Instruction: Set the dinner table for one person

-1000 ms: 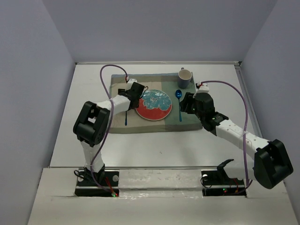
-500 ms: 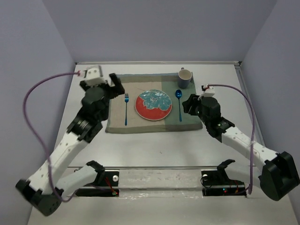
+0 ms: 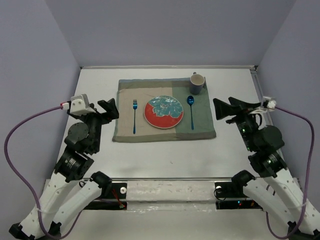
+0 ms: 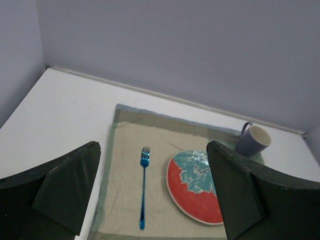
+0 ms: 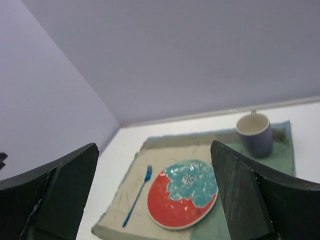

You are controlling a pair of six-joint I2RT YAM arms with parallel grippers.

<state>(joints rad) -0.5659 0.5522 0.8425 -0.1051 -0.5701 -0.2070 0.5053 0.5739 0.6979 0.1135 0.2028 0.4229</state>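
Setting judged complete; both arms stand clear of the mat.
Dinner table fills the frame centre; placemat at upper centre carries fork at left, plate at middle, spoon at right, mug at upper right; left gripper and right gripper flank the mat, jaws spread, empty; no knife visible; little apparently remains.

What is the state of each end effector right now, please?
Left end effector: open, holding nothing.
Right end effector: open, holding nothing.
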